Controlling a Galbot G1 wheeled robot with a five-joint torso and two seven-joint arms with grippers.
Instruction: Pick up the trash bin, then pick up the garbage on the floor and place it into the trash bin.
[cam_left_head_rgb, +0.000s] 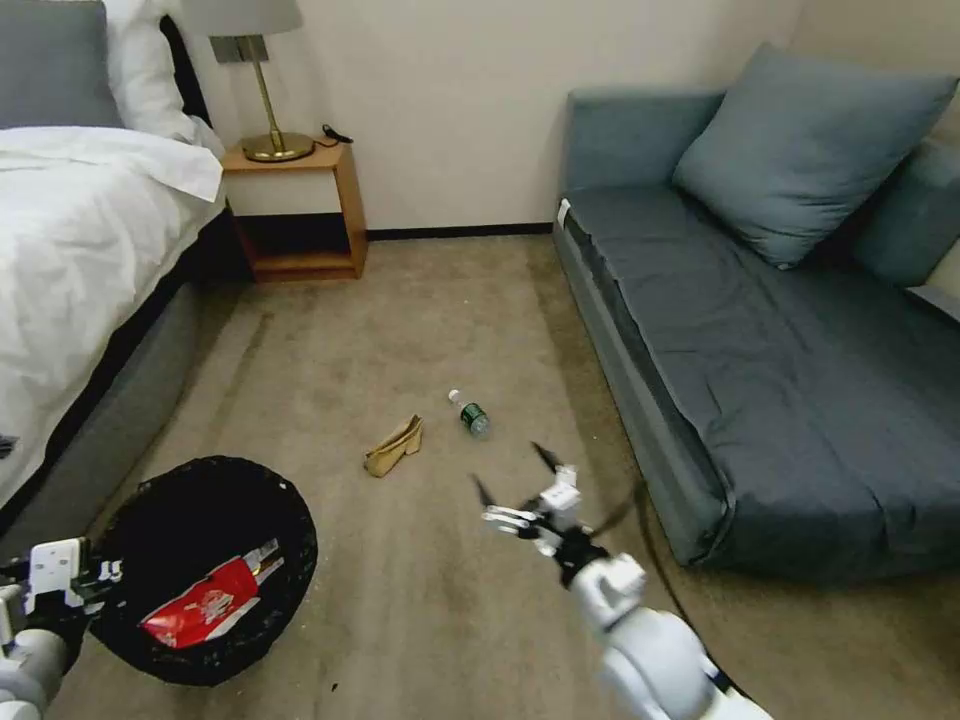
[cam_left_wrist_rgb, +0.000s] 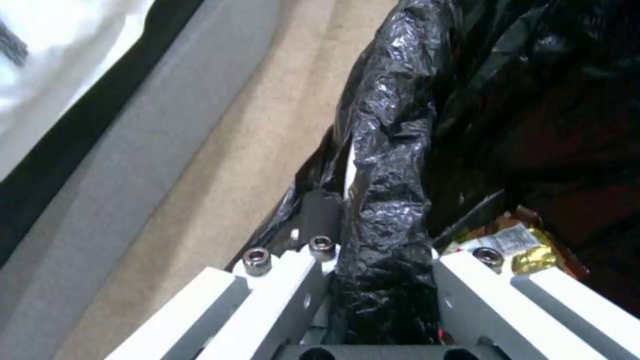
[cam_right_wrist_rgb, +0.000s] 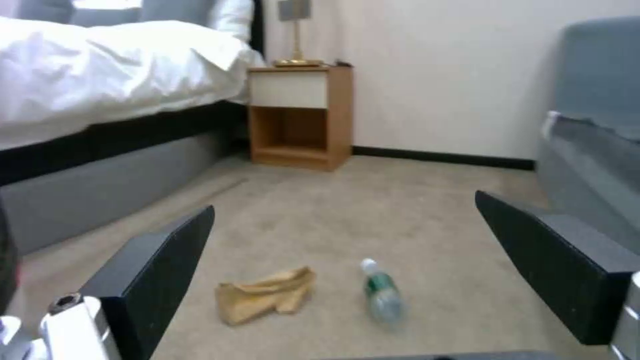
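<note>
Bin held at the rim, bag and bottle on the carpet.
The left pincer pinches the trash bin by its bag-lined rim; a red carton lies inside. The right pincer, spread wide, hovers near the paper bag and bottle.

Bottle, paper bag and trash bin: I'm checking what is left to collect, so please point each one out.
bottle (cam_left_head_rgb: 473, 417), head view, on its green label.
paper bag (cam_right_wrist_rgb: 263, 296), right wrist view, on its crumpled middle.
trash bin (cam_left_head_rgb: 160, 495), head view, on the black liner inside the far rim.
</note>
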